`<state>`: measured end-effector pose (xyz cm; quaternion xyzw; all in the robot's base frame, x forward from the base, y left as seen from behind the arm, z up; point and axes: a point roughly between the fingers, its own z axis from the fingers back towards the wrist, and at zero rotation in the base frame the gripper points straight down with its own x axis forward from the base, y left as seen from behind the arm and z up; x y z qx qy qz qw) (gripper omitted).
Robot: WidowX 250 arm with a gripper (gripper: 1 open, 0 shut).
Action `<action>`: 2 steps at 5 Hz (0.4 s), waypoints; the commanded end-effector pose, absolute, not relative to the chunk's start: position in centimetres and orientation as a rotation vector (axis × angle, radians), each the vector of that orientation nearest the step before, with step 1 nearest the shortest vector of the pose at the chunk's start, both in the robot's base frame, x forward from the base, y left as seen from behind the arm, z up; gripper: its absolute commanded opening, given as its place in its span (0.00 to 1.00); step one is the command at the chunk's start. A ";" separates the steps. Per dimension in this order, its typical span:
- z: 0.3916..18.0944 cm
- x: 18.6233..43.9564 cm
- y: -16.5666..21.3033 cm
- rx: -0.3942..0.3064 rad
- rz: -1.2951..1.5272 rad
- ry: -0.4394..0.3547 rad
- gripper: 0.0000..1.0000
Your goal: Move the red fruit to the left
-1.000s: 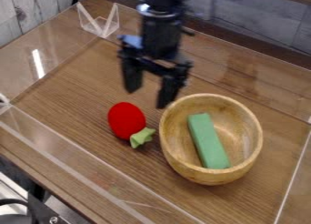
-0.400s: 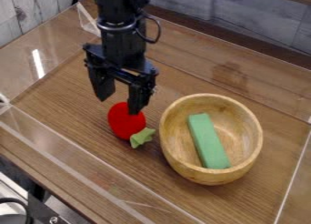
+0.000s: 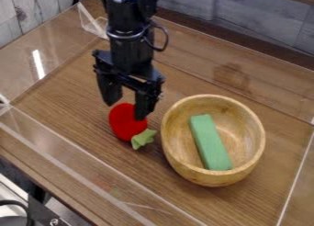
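One red fruit [image 3: 124, 122], lying on the wooden worktop [image 3: 73, 92], just left of the wooden bowl [image 3: 182, 162] and apart from its rim, with the light green leafy stem [image 3: 143, 138] pointing toward the lower right. Directly above and partly in front of it, one black end effector [image 3: 128, 100], pointing down, the two fingers [image 3: 146, 101] spread wide and reaching down to the top of the fruit, one at the left edge and one at the upper right. Nothing gripped between them; hard to tell whether the fingertips already touch the red skin. Narrow upper right part of the fruit hidden behind one finger, most of the fruit visible. Inside the bowl, one green rectangular block [image 3: 208, 141], lying slanted along the bottom. Around the worktop, clear plastic walls [image 3: 37, 129], difficult to trace because of reflections; the near one cut off at the lower edge. Top of the arm [image 3: 127, 14] cut off by the upper border. At the lower left corner, some dark cables, blurred.
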<state>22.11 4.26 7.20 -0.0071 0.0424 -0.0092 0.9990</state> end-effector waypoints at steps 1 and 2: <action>8.0 21.9 5.1 -0.002 -0.056 0.043 1.00; 7.7 22.5 5.0 -0.004 -0.069 0.043 1.00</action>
